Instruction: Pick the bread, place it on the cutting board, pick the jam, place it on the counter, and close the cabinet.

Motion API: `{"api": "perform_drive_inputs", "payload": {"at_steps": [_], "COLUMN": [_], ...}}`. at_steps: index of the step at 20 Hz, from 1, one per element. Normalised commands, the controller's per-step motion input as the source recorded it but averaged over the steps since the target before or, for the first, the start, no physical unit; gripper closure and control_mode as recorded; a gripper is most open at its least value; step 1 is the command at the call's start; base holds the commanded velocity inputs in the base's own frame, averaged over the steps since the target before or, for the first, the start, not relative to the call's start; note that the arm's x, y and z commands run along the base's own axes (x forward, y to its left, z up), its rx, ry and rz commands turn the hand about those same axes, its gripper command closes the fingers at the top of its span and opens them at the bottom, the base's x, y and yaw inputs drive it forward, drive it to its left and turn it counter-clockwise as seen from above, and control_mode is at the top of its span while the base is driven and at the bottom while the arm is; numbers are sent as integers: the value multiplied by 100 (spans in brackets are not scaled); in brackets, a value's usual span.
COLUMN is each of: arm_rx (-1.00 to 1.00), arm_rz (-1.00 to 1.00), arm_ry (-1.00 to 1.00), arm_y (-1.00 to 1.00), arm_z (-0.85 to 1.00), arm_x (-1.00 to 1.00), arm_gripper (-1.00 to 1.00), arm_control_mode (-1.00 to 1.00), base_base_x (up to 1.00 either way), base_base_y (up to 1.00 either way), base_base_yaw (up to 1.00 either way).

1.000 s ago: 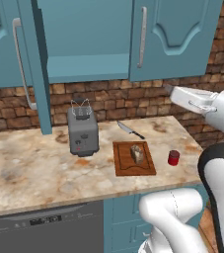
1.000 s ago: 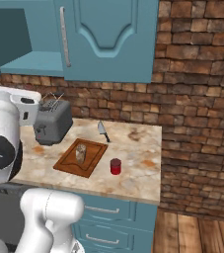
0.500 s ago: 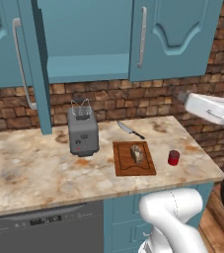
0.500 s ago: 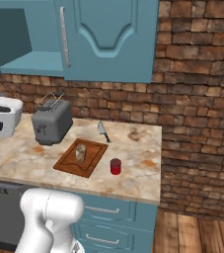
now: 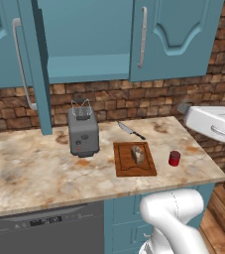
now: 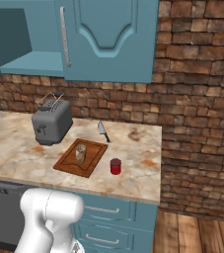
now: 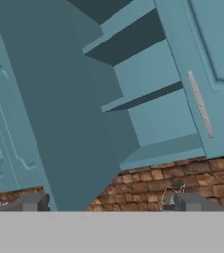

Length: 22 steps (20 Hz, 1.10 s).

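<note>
The bread [image 5: 138,155] [image 6: 81,153] stands on the cutting board [image 5: 135,159] [image 6: 69,164], which lies on the counter [image 5: 29,173] [image 6: 133,143]. The jam [image 5: 174,158] [image 6: 115,166] stands on the counter just right of the board. Above, the cabinet [image 5: 86,39] [image 7: 148,94] has its left door [image 5: 34,64] [image 7: 59,113] swung out, and its teal shelf is bare. My gripper [image 7: 108,202] is open with nothing between its fingers and faces the open cabinet from below. My white hand [image 5: 210,121] hangs high at the right, well above the jam.
A grey toaster [image 5: 83,131] [image 6: 52,124] stands left of the board. A knife [image 5: 130,130] [image 6: 102,131] lies behind the board by the brick wall. The cabinet's right door [image 5: 173,34] [image 6: 106,39] is closed. The counter ends just right of the jam.
My hand and arm have swung toward the right edge of the left base view and a little lower. Bread, jam and cabinet door have not moved.
</note>
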Motion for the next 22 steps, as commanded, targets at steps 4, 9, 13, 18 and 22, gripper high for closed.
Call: {"api": "perform_drive_inputs", "payload": {"at_steps": [4, 9, 13, 18, 22], "arm_rx": [-3, -4, -2, -3, -4], "arm_rz": [0, 0, 0, 0, 0], "arm_ry": [0, 0, 0, 0, 0], "arm_y": [32, 34, 35, 38, 42], "arm_z": [0, 0, 0, 0, 0], "arm_x": [-23, -14, -4, 0, 0], "arm_gripper": [-100, -100, -100, -100, -100], "arm_control_mode": [-100, -100, -100, -100, -100], "base_base_x": [0, 0, 0, 0, 0], "base_base_y": [0, 0, 0, 0, 0], "base_base_yaw": [0, 0, 0, 0, 0]}}
